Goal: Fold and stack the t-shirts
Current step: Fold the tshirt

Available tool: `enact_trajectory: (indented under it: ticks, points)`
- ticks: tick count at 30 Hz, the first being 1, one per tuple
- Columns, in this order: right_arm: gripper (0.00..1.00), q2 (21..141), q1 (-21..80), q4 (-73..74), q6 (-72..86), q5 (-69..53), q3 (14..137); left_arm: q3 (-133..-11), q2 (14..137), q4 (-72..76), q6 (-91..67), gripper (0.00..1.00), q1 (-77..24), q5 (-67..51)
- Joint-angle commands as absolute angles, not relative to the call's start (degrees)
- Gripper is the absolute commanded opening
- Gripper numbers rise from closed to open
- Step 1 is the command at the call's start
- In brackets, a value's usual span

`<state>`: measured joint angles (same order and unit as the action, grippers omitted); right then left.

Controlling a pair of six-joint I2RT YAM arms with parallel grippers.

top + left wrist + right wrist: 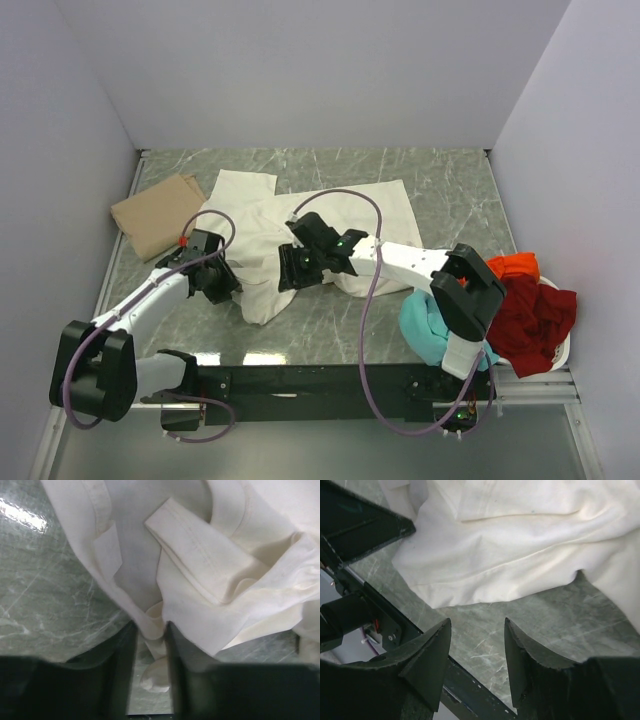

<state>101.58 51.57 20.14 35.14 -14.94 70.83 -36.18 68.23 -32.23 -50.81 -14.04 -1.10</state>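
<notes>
Slippage is the risk: the left gripper (150,647) pinches only a thin edge of the cream-white t-shirt (330,210), crumpled mid-way across the table (450,185), while the right gripper (477,652) gapes empty beside its near hem, so a one-sided pull could bunch it.

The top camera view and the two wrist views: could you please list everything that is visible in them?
cream-white t-shirt: one, crumpled, table centre
tan t-shirt: one, folded, left rear
teal t-shirt: one, bunched, right near edge
orange t-shirt: one, right edge, behind the dark red one
dark red t-shirt: one, heaped on the basket
basket: one, white, right near corner, mostly covered
table: one, grey-green marble pattern
left gripper: one, black, shut on the cream-white t-shirt's edge
right gripper: one, black, open, nothing between its fingers, beside the cream-white t-shirt's edge
</notes>
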Motion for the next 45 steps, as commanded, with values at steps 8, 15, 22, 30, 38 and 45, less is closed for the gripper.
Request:
enact_trajectory:
  ticks: [8,15,22,30,38,45]
  points:
    - [0.54,105.55,48.78,19.07,34.45,-13.71,76.55,-35.33,64.09,-35.15,-53.87,0.13,-14.59,2.1]
    - [0.54,109.95,45.88,18.02,33.05,-12.13,78.66,-37.17,58.36,-41.74,-57.04,0.15,-14.59,6.15]
    - [0.54,114.16,44.74,18.46,31.47,-10.99,79.45,-39.2,55.2,-48.07,-58.53,0.14,-14.5,7.65]
    - [0.54,114.79,44.65,18.46,31.02,-10.11,78.66,-41.57,50.28,-57.82,-60.73,0.15,-14.5,10.63]
    - [0.53,114.87,44.73,18.11,30.76,-10.63,77.96,-40.96,44.48,-62.06,-62.05,0.18,-14.59,10.72]
    - [0.54,111.72,45.17,18.89,28.48,-10.9,79.1,-38.58,50.53,-48.09,-59.5,0.2,-14.85,3.52]
